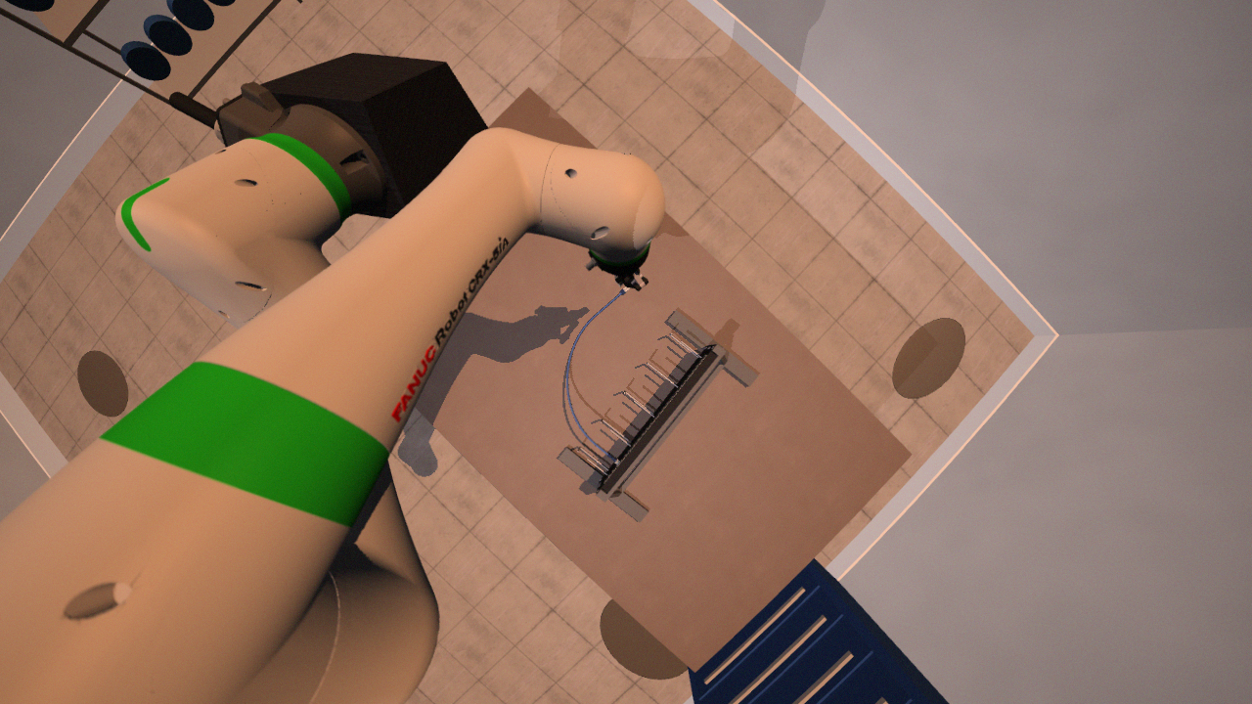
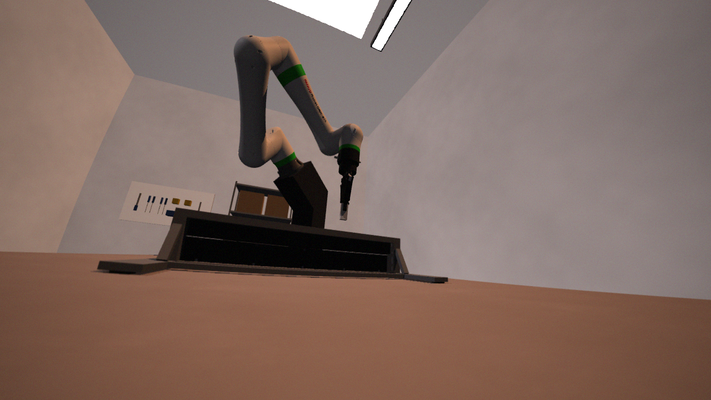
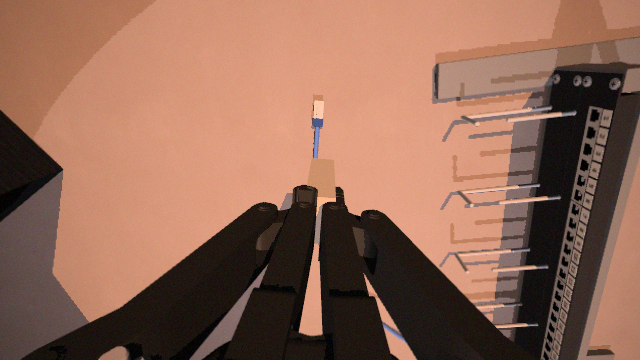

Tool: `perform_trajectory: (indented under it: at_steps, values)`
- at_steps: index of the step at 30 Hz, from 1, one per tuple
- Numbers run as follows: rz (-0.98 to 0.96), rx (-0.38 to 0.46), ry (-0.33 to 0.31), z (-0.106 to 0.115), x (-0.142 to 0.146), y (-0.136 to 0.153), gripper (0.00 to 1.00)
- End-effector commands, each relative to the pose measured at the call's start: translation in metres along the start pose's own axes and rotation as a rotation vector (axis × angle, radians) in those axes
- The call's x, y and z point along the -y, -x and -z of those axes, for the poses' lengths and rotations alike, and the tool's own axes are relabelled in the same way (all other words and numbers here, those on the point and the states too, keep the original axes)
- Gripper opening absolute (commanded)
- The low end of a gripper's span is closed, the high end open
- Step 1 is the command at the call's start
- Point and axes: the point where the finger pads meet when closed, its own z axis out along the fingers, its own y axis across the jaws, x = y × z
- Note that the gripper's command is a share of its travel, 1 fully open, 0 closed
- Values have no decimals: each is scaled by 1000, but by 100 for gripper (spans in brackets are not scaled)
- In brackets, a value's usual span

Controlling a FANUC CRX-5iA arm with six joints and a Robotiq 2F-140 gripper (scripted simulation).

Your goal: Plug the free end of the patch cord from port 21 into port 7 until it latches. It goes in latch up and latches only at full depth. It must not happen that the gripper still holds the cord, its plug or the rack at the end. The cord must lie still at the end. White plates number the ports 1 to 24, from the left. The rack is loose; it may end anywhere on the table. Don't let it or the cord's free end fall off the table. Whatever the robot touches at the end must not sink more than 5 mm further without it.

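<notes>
My gripper [image 1: 632, 282] [image 2: 344, 214] [image 3: 321, 177] is shut with nothing between the fingers. It points down and hangs above the table [image 1: 743, 490] [image 2: 348, 338], over the cord's free end. The free plug [image 3: 315, 111], white with a blue boot, lies flat on the table just beyond my fingertips in the wrist view. The blue patch cord [image 1: 570, 376] [image 3: 316, 142] curves from there back to the far end of the black rack [image 1: 667, 398] [image 2: 283, 243] [image 3: 575, 200]. The rack's ports with white number plates [image 3: 595, 170] run along its face at the right of the wrist view.
Grey cable bars [image 3: 500, 192] stick out from the rack toward the cord. The robot's dark base block [image 1: 393, 105] [image 3: 20, 165] stands at the table's corner. A blue cabinet [image 1: 805, 647] stands beside the table. A tool board [image 2: 166, 201] and a shelf [image 2: 258, 201] stand at the back wall.
</notes>
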Motion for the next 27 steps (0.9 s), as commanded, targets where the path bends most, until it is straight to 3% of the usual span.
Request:
perform_trajectory:
  at_steps: [1, 10, 12, 13, 27]
  values:
    - [-1, -1, 13, -41, -6, -3, 0]
    - [0, -12, -3, -107, 8, -5, 0]
    - [0, -13, -4, -110, 9, -5, 0]
    - [0, -13, -4, -110, 9, -5, 22]
    - [0, -13, -4, -110, 9, -5, 22]
